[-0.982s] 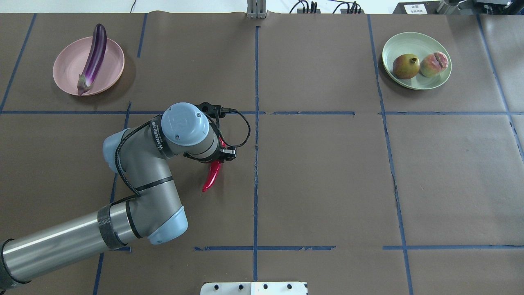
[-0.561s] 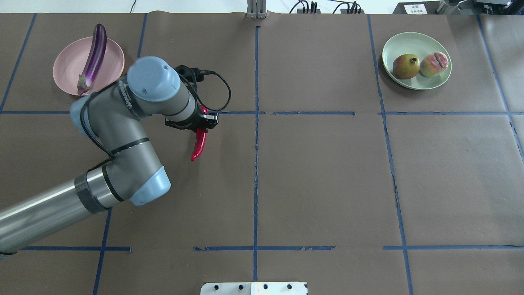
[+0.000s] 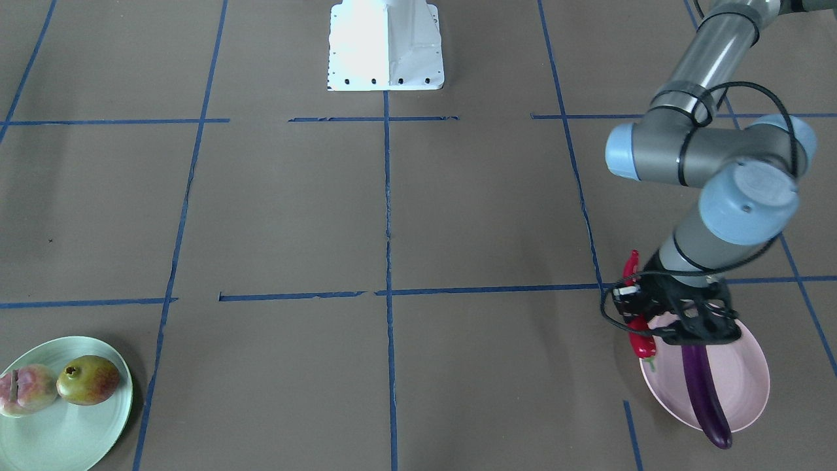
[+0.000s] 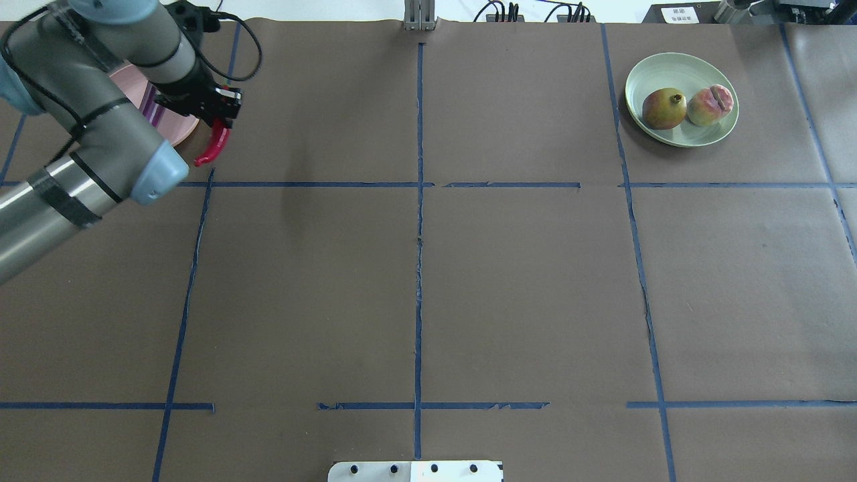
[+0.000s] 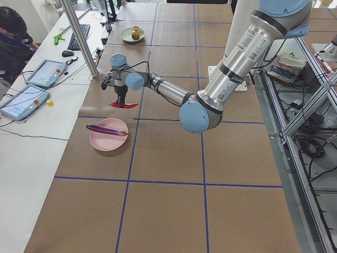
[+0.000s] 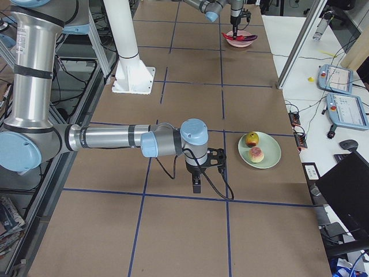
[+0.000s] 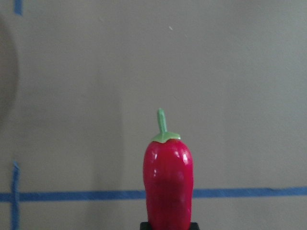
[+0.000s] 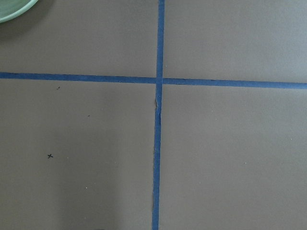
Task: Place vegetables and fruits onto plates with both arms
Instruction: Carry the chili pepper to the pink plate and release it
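Two plates are seen along the far edge of the bench (image 4: 522,281). On the green plate (image 4: 676,67), at the robot's right, the pomegranate (image 4: 663,108) and the peach (image 4: 710,105) are laid close side by side. The eggplant (image 3: 703,386) is laid across the pink plate (image 3: 742,386), at the robot's left, with one end past the rim. The chili (image 4: 213,147) is clamped around its middle by the left fingers (image 4: 213,118) and held off the bench at the pink plate's inner rim, stem away from the robot. The right fingers (image 6: 196,184) are pointed down near the green plate; they are wide open. A white label (image 4: 676,13) behind the bench and a sticker (image 5: 247,42) on the left arm (image 5: 226,79) carry print too small to be read.
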Robot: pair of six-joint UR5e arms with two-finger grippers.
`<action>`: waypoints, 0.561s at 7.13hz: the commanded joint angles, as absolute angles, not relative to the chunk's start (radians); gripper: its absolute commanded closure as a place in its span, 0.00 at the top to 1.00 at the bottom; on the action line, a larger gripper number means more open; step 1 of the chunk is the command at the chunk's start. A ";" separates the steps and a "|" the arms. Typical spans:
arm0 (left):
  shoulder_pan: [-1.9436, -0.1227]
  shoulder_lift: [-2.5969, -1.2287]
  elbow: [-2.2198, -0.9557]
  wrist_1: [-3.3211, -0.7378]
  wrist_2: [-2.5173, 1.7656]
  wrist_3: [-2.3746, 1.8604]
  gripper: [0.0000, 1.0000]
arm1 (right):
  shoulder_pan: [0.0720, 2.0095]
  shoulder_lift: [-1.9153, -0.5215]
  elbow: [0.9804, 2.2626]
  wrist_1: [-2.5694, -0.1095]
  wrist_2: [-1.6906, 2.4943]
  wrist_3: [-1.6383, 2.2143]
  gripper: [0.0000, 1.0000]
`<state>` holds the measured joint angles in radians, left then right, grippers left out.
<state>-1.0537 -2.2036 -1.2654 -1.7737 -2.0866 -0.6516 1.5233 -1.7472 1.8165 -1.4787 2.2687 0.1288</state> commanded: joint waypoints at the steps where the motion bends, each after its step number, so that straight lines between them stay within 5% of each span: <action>1: -1.103 -2.246 -1.081 -1.834 -2.088 -0.545 0.00 | 1.523 -1.747 1.816 -1.479 2.269 0.129 1.00; 2: -1.103 -2.246 -1.040 -1.883 -2.086 -0.551 0.24 | 1.523 -1.747 1.816 -1.479 2.269 0.129 1.00; 3: -1.103 -2.249 -1.043 -1.894 -2.086 -0.560 0.99 | 1.523 -1.747 1.818 -1.479 2.269 0.130 1.00; 4: -1.103 -2.252 -1.045 -1.894 -2.089 -0.555 1.00 | 1.523 -1.747 1.818 -1.479 2.269 0.130 1.00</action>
<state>-1.1021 -2.2472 -1.0525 -1.8820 -2.0872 -0.5565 1.5233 -1.7472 1.8170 -1.4787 2.2688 0.1298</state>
